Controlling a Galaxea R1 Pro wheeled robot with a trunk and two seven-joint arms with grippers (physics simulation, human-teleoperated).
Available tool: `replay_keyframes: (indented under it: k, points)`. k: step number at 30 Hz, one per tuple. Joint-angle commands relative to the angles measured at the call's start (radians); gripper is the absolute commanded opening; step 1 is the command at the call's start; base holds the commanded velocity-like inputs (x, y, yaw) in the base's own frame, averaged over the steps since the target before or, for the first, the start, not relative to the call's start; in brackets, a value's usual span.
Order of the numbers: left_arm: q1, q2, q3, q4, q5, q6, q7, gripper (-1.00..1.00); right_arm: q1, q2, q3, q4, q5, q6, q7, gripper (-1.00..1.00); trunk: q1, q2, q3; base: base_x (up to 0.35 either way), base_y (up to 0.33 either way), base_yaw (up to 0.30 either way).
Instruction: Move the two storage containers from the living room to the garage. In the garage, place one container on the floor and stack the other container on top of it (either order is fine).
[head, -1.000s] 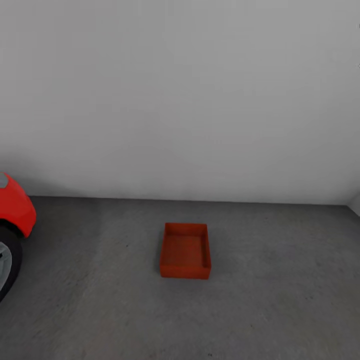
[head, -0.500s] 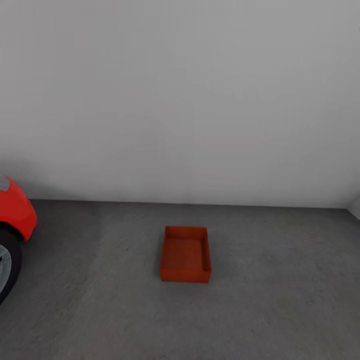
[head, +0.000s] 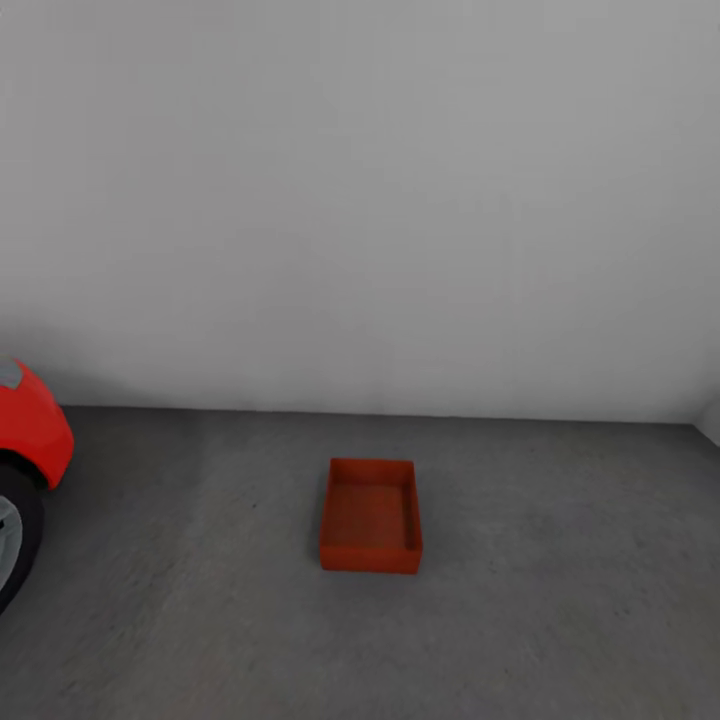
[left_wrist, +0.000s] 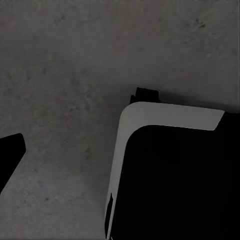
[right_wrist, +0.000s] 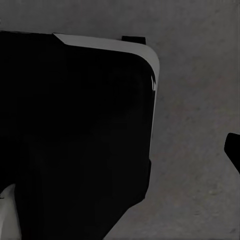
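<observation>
Scanning left to right: red car (head: 30, 425) at the edge, one orange-red container (head: 370, 515) sitting on the grey floor (head: 560, 600) mid-garage, near the wall (head: 400, 200). Likely light, stiff, thin-walled; pinch a wall at the rim. Wrist views show robot body (left_wrist: 170, 180) over concrete; can't tell either gripper's state.

A plain pale grey wall (head: 360, 200) spans the upper half of the head view and meets the floor (head: 560, 600) along a straight horizontal line. The floor is dark grey, rough, mottled concrete. A second wall (head: 712, 420) begins at the far right corner. A red car (head: 30, 430), with its dark tyre (head: 18, 530), stands at the left edge. Lighting is even and diffuse.
</observation>
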Motion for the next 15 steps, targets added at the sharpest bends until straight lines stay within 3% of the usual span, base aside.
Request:
replay_keyframes:
  k: [1,15]
  points:
    - [-0.001,0.0,-0.009,0.001,0.008,-0.003,0.002,1.0,-0.001,0.0,0.006,0.003,-0.011,-0.006,0.006,1.0,0.0,-0.001,0.001,0.0,0.0,0.0]
    - [-0.001,0.0,-0.009,0.001,0.008,-0.003,0.002,1.0,-0.001,-0.001,0.006,0.002,-0.011,-0.006,0.006,1.0,0.0,-0.001,0.023,0.0,0.0,0.0]
